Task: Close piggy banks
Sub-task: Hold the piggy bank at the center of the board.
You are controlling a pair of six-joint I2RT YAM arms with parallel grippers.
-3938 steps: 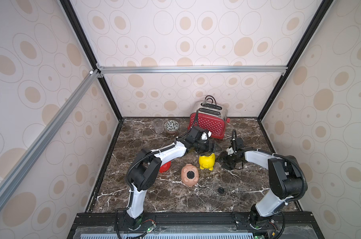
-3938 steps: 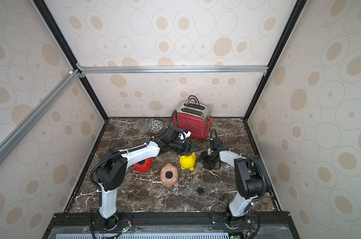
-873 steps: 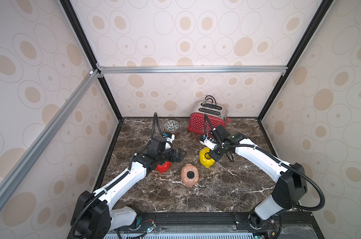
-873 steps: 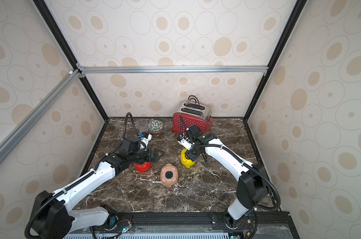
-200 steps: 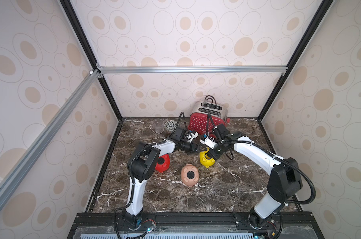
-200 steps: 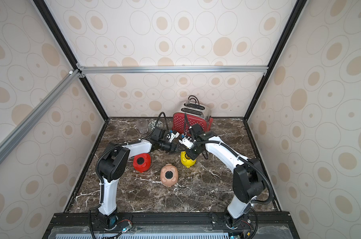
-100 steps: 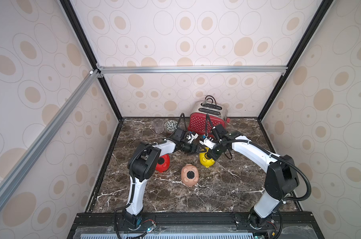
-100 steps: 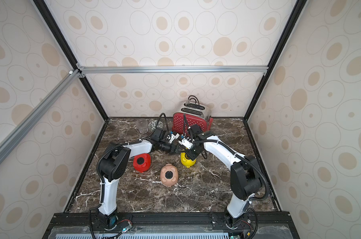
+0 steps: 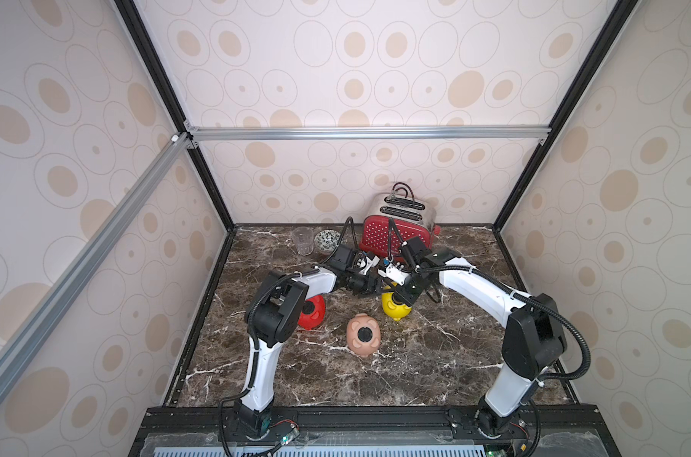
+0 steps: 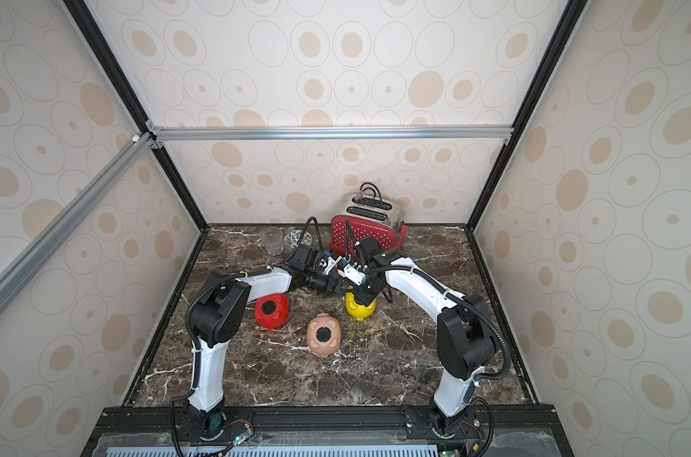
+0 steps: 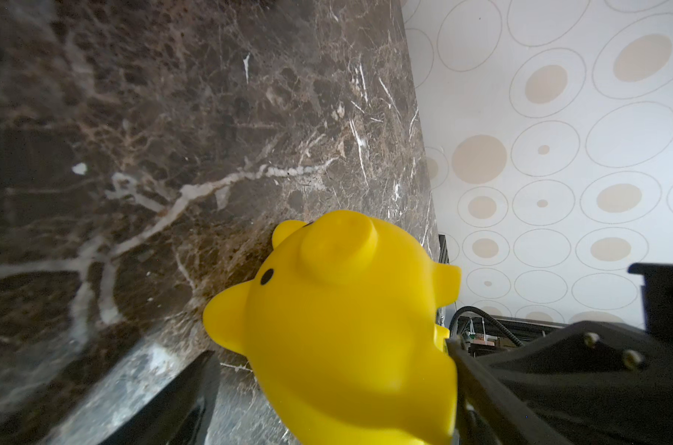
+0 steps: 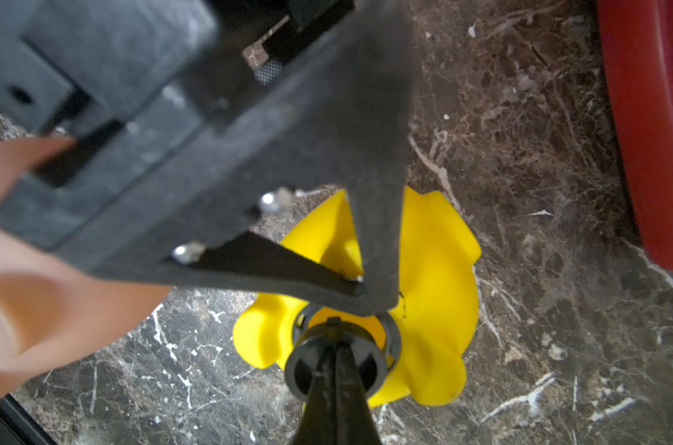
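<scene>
The yellow piggy bank lies belly-up mid-table. My left gripper is open and straddles it: one finger touches its side, the other finger stands a little off it. My right gripper comes down from above, shut on a round black plug that sits at the yellow pig's belly hole. The red piggy bank and the pale pink piggy bank lie belly-up nearby, each with a black plug in its hole.
A red dotted toaster stands at the back wall just behind both grippers. A clear glass and a small patterned bowl stand at the back left. The two arms nearly meet over the yellow pig.
My left arm is back at the yellow pig, and its jaws have widened slightly round it. The right gripper has moved from the right of the yellow pig to over the belly hole with the plug.
</scene>
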